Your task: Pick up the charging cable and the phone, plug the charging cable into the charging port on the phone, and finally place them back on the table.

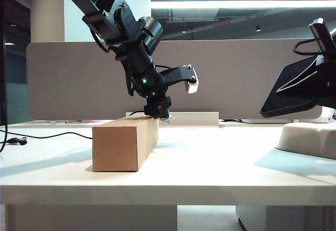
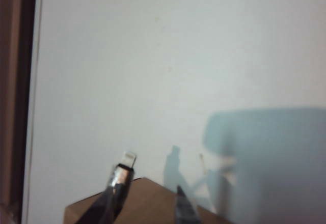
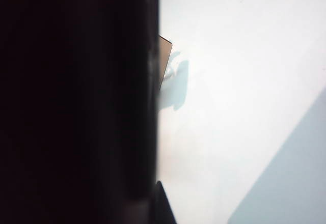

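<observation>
Desk point(image 1: 199, 168): wide, smooth, white top with a thick front edge; grey fabric divider panel point(image 1: 236, 73) along its back edge
Cardboard box point(image 1: 123, 144): matt brown, long block standing left of the desk's middle, its long axis running from front edge to back edge
Charging cable point(image 1: 47, 135): thin black cord trailing over the desk near the left edge, ending there in a small black plug
Silvery plug point(image 2: 127, 159): small flat metal tab on a black collar, above the far end of the box top, pointing away from the box over the bare desk
Left gripper point(image 1: 160, 114): lowered onto the back end of the box top, jaws standing apart; the plug sits against one finger point(image 2: 114, 191), though the blur hides whether they touch
Phone point(image 1: 281, 105): flat black slab with rounded corners and a glossy face, held in the air above the desk's right edge; long axis tilted, lower short end pointing towards the desk's middle, upper end rising to the right
Right gripper point(image 1: 310, 86): clamped on the phone, black fingers across its upper part; in the right wrist view the phone point(image 3: 76, 102) is a dark mass filling half the frame
White rounded housing point(image 1: 310, 139): smooth moulded shape on the desk below the phone
</observation>
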`<state>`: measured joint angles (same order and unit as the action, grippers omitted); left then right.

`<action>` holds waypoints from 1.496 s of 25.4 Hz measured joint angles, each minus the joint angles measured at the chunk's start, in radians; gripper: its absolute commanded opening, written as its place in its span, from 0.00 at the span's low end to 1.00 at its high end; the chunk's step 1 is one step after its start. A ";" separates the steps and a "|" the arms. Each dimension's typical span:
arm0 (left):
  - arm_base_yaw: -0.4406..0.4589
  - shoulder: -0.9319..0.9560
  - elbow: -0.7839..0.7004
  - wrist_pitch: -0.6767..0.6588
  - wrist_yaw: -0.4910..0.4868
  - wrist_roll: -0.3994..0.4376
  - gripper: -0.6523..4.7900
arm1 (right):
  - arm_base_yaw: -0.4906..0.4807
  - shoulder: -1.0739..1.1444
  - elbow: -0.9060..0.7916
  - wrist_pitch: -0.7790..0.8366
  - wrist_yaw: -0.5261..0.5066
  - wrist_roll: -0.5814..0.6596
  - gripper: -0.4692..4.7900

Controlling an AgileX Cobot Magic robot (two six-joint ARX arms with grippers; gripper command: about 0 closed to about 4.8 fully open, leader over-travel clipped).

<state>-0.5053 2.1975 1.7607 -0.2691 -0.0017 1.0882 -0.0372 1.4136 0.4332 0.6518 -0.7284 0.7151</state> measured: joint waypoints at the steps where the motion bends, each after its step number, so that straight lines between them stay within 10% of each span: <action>1: 0.000 0.002 0.000 0.011 -0.006 0.000 0.39 | 0.000 0.000 0.000 0.000 0.000 0.000 0.08; 31: -0.001 0.034 0.003 0.083 -0.154 0.000 0.33 | 0.000 0.000 0.000 -0.008 0.001 0.000 0.08; 38: -0.002 0.035 0.007 0.078 -0.163 0.004 0.11 | 0.000 0.000 0.000 -0.008 0.001 0.000 0.08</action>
<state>-0.5076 2.2326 1.7676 -0.1913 -0.1646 1.0920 -0.0372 1.4136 0.4332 0.6441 -0.7273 0.7147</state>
